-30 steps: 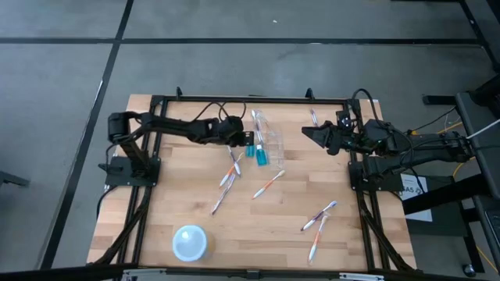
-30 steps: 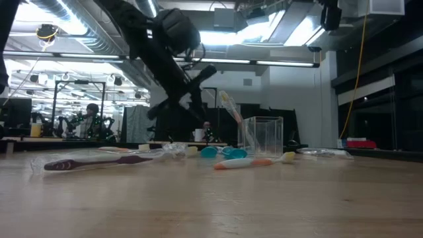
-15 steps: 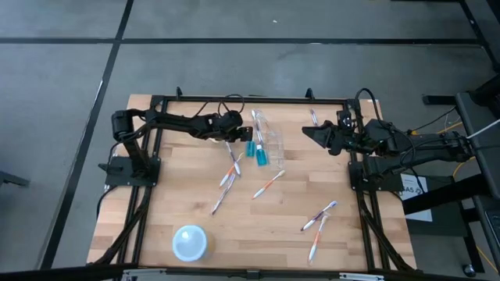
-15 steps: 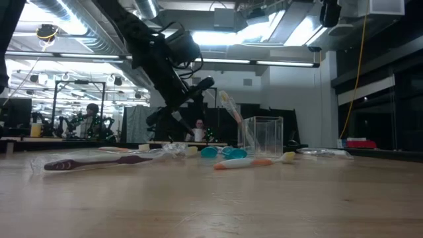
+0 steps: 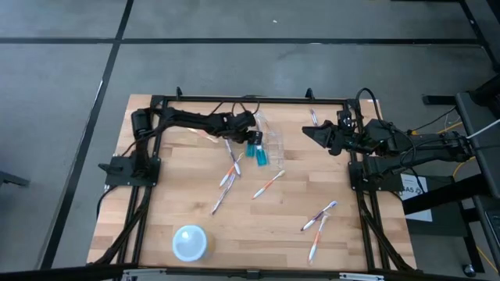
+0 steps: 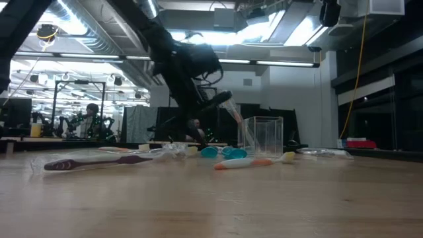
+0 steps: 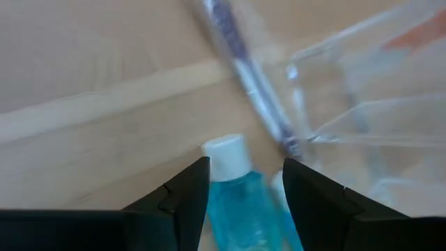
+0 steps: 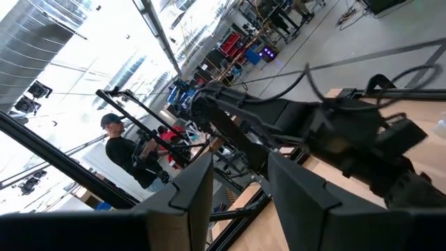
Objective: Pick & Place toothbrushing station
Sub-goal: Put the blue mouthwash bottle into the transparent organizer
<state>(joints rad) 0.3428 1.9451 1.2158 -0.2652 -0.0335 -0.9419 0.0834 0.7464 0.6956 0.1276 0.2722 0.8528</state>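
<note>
A clear plastic cup (image 5: pixel 271 139) stands at the far middle of the table, and an orange-accented toothbrush (image 6: pixel 231 109) leans in it. Beside the cup lies a teal tube (image 7: pixel 240 202) with a white cap. My left gripper (image 5: pixel 251 136) hangs low over the tube, slanting down. It is open, with one finger on each side of the cap end and a gap on both sides. More toothbrushes (image 5: pixel 230 170) lie loose on the wood. My right gripper (image 5: pixel 306 131) waits open at the far right, held level above the table.
A pale blue bowl (image 5: pixel 190 242) sits near the front left. Toothbrushes lie at mid-table (image 5: pixel 268 184) and near the right front (image 5: pixel 319 216). A wrapped one (image 6: pixel 99 162) lies close to the low camera. The black frame rail (image 5: pixel 250 99) runs along the far edge.
My left gripper has moved toward the table's right edge and down, coming in over the teal tube beside the cup. The cup, the tube and the toothbrushes lie where they were.
</note>
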